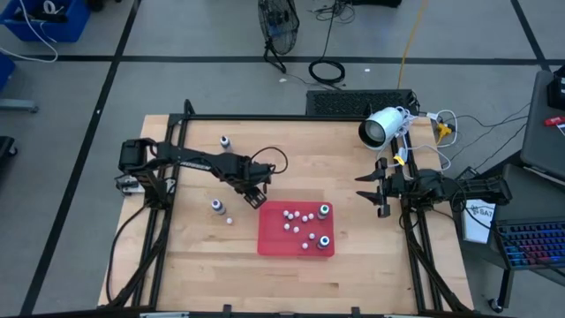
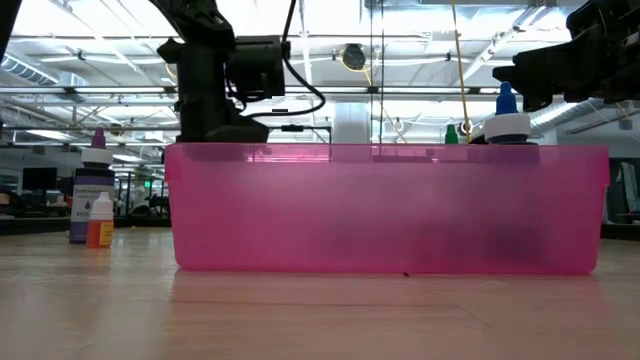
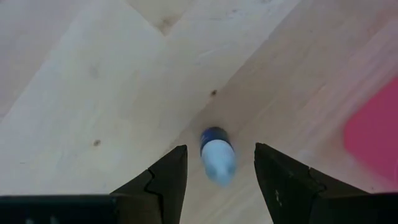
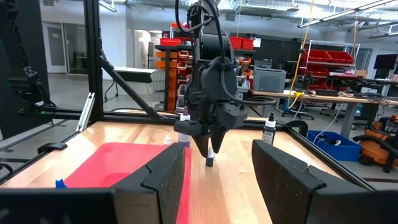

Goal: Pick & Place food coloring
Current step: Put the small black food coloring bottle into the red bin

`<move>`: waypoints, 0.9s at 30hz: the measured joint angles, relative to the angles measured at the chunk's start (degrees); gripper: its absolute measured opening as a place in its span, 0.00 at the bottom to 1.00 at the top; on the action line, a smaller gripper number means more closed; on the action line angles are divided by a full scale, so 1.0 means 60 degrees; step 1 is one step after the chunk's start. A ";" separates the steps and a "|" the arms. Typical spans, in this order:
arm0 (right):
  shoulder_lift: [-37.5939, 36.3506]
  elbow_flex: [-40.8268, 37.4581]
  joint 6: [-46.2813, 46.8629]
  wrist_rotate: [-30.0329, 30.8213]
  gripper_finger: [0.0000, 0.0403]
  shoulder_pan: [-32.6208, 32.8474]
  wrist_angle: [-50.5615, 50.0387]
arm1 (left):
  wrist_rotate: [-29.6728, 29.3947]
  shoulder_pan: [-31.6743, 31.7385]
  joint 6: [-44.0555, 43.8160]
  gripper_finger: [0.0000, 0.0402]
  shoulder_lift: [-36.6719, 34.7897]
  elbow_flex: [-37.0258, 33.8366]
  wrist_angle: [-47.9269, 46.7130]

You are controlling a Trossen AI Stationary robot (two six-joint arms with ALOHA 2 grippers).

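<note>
From above, the red tray (image 1: pixel 296 229) sat on the table (image 1: pixel 353 159) with a scatter of small whitish bottles and two dark pale-capped ones inside it. Four bottles of food coloring were outside the tray: a dark bottle (image 1: pixel 217 206) and a tiny whitish bottle (image 1: pixel 229 220) near the tray's left edge, a small one under the left tool, and a far bottle (image 1: pixel 224 141) well apart toward the table's far side. The left tool (image 1: pixel 256 194) hung just off the tray's far left corner. The right tool (image 1: pixel 381 190) waited off the tray's right side, over bare wood.

At table height the tray's pink wall filled the picture, with a blue-tipped cap (image 2: pixel 507 112) showing over its rim. To the tray's left a dark bottle and a little orange-labelled one stood upright, touching or nearly so.

The left wrist camera looked down on a small blue bottle (image 3: pixel 216 155) with a pale cap, standing on the wood between the tool's two dark fingers (image 3: pixel 163 180). The fingers stood about half open with a gap on either side, holding nothing. The tray's red edge showed close by.

From the right wrist, the left tool was poised right over that little bottle beside the tray. The right tool's own fingers were parted and empty.

I judged the bottle very light, hard plastic, smooth and round, so it would tip or squirt aside easily. The sound hold looked to be square across the body, below the cap.
</note>
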 joint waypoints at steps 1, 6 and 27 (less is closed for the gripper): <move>0.0000 0.0001 -0.0001 0.0000 0.44 -0.0001 0.0000 | 0.0018 0.0000 -0.0002 0.47 0.0000 -0.0054 0.0095; 0.0000 -0.0002 -0.0002 0.0000 0.44 0.0001 0.0000 | 0.0018 0.0062 0.0002 0.47 0.0002 -0.0150 0.0254; 0.0000 0.0002 -0.0002 0.0000 0.44 0.0002 0.0000 | 0.0132 0.0127 0.0186 0.22 0.0004 -0.0150 0.0235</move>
